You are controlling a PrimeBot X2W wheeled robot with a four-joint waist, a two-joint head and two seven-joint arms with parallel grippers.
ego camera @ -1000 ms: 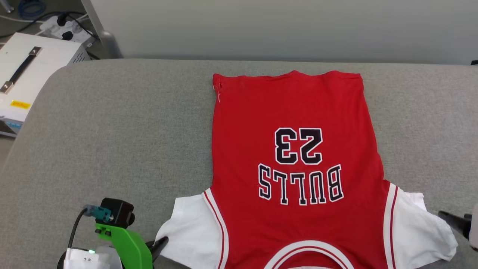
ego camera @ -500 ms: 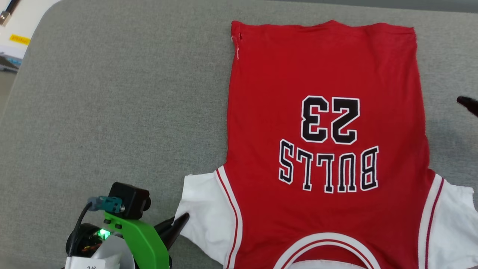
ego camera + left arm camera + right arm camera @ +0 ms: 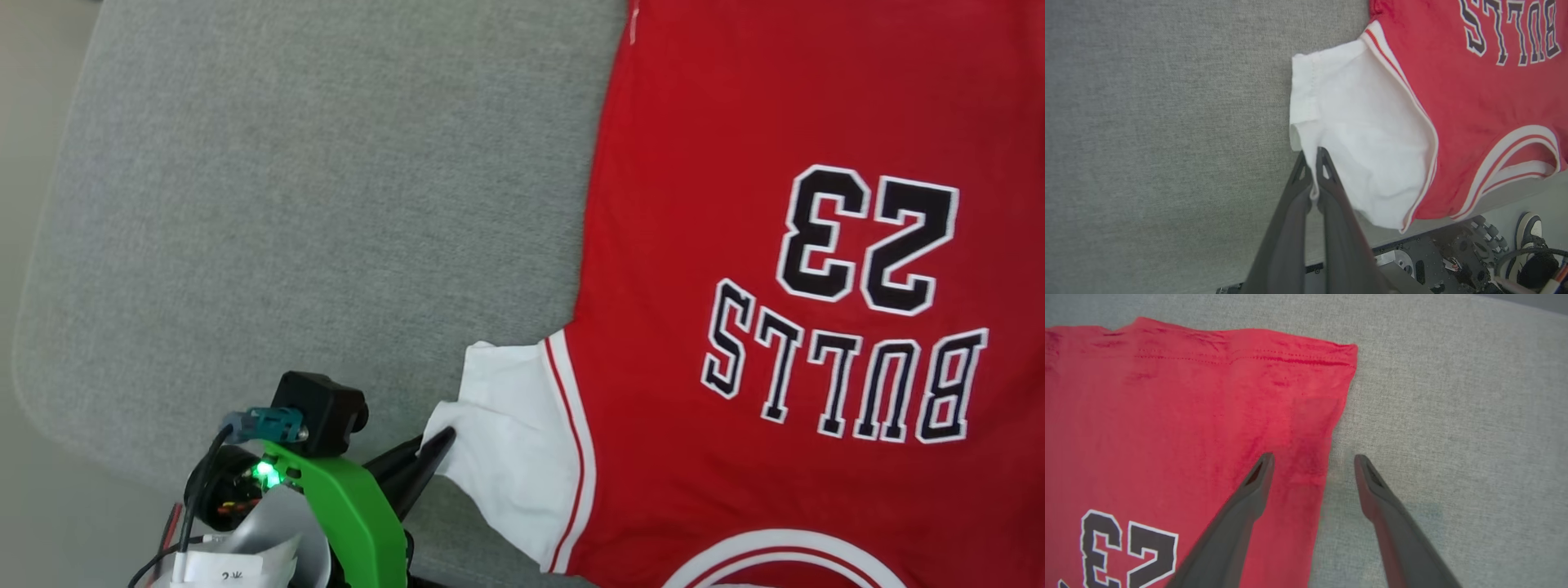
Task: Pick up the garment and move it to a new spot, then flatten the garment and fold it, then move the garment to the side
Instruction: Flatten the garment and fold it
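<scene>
The bench (image 3: pixel 326 204) is covered in grey woven cloth, with a rounded near-left corner. Pale, plain floor (image 3: pixel 33 506) shows past its left edge. Below the near edge a black-and-white shoe (image 3: pixel 1529 230) stands on pale floor. Light is soft and even

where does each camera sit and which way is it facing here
Head view: from the robot's head, looking down at the garment on the grey surface; left gripper at lower left.
Left wrist view: along that gripper, shut on the white sleeve.
Right wrist view: along the open right gripper, straddling the garment's side edge.
Shared: head and left wrist views both show that sleeve.
</scene>
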